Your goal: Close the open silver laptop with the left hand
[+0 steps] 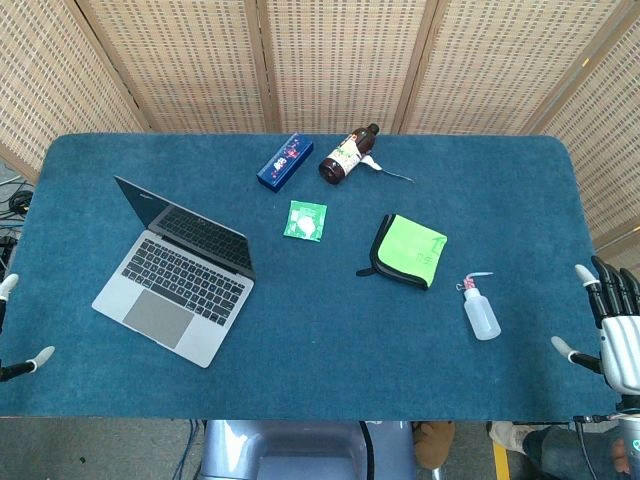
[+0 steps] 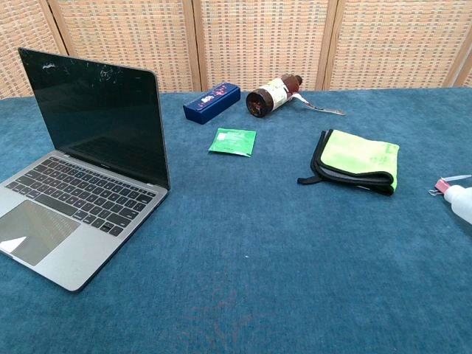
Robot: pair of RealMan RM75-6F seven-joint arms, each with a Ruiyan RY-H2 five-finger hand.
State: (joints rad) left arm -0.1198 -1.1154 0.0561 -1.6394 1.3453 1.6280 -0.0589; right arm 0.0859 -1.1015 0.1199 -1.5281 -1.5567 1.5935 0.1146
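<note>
The left hand (image 1: 12,330) is almost wholly cut off at the left edge of the head view: only two pale fingertips (image 1: 42,354) show, set apart from each other with nothing between them, so its fingers are probably spread and empty, though too little shows to tell for certain. The right hand (image 1: 612,325) sits at the right edge of the same view, partly cropped, its fingers apart and holding nothing. Neither hand appears in the chest view.

The open silver laptop with a black keyboard and dark screen (image 1: 178,270) lies on the left part of the blue carpeted bench (image 1: 330,350), its lid raised and its screen blank in the chest view (image 2: 88,155); the left fingertips are well apart from it.

A brown glass bottle with a dark cap (image 1: 348,155) lies on its side in the upper middle; its contents cannot be made out. Just left of it lies a dark blue oblong box (image 1: 284,161), shut. Below them rests a small green sachet (image 1: 305,220). A folded lime-green cloth with black edging (image 1: 408,250) lies right of centre. A clear plastic squeeze bottle with a pink nozzle (image 1: 480,310) lies lower right; in the chest view it is cut off by the right edge (image 2: 459,199)
</note>
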